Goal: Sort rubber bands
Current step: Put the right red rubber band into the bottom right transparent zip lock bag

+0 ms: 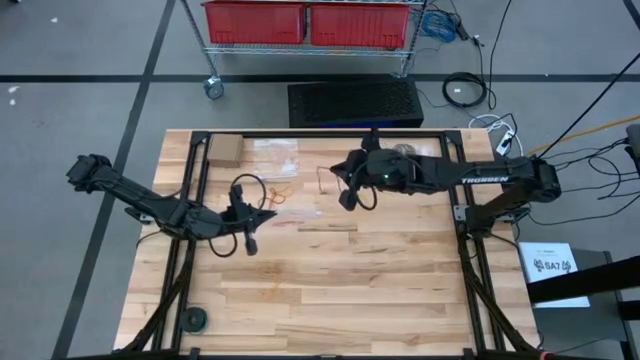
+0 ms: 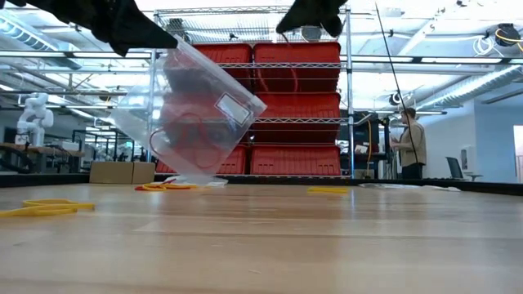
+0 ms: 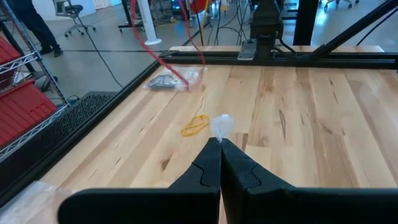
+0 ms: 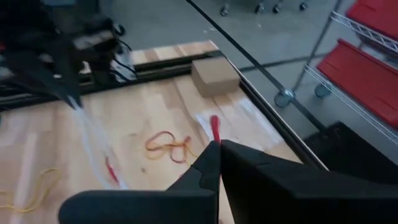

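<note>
Nearest: a flattened tan-yellow rubber band (image 2: 47,207) is lying on the light wooden plank table (image 2: 270,245) right before the low camera.
Bag: a clear plastic bag (image 2: 192,110) with red loops inside is hanging tilted above the table.
Left pincer: the left pincer (image 3: 219,144) is pinching a corner of that bag, fingers pressed together on the film.
Right pincer: the right pincer (image 4: 216,144) is hovering near the table's far edge, fingers together on a thin red-orange rubber band (image 4: 214,128).
Loose bands: a tangle of red-orange and yellow bands (image 4: 169,145) is lying on the table between the two pincers, toward a small brown cardboard box (image 4: 214,75) near the far-left corner.
Deciding relation: the red band is dangling lengthwise; the bag's mouth is sitting leftward of it, I judge.
</note>
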Controlling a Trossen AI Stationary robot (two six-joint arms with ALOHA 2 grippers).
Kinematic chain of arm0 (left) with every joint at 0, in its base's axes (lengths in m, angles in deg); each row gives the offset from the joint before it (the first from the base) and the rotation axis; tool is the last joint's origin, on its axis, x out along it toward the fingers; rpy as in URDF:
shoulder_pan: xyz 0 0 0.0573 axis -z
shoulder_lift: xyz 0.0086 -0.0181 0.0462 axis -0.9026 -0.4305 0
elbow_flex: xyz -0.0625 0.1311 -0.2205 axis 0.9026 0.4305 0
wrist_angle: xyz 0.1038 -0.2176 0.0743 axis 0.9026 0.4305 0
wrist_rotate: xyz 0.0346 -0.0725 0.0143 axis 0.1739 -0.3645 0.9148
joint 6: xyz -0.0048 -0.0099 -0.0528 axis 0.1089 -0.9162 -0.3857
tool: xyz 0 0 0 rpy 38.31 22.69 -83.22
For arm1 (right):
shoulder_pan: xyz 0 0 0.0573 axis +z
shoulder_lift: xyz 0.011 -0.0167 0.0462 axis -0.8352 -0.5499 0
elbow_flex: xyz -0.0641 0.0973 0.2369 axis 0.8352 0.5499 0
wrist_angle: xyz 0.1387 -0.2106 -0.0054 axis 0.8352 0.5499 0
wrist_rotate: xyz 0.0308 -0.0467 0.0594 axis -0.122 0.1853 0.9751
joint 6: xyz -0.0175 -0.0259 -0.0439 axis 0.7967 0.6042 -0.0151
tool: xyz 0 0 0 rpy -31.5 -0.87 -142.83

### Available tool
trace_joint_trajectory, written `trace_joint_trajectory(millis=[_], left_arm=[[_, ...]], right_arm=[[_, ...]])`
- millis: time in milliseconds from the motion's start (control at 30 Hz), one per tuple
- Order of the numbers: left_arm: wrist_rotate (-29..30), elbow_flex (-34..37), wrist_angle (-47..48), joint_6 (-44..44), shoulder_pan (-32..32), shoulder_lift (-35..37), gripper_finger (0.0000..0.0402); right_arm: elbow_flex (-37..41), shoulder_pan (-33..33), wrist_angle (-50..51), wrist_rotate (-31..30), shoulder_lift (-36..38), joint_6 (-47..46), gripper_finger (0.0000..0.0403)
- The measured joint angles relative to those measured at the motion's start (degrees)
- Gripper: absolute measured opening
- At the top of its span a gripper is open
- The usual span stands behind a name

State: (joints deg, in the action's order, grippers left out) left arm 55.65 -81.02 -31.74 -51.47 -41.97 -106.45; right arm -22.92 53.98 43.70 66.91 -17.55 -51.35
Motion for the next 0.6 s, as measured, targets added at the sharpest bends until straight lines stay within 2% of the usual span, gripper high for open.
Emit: trace_joint_trajectory(millis=[200, 300, 600], left_arm=[[-0.29, 0.00, -1.41, 0.02, -0.09, -1.31, 0.0000], [-0.31, 0.00, -1.66, 0.04, -0.24, -1.41, 0.0000], [-2.34, 0.00, -3.13, 0.07, -0.83, -1.92, 0.0000]], right_arm=[[0.00, 3.06, -4.43, 0.12, 0.04, 0.94, 0.0000], [-0.02, 4.34, -7.99, 3.00, 0.04, 1.68, 0.0000], [-0.04, 7.53, -14.42, 6.51, 0.04, 3.47, 0.0000]])
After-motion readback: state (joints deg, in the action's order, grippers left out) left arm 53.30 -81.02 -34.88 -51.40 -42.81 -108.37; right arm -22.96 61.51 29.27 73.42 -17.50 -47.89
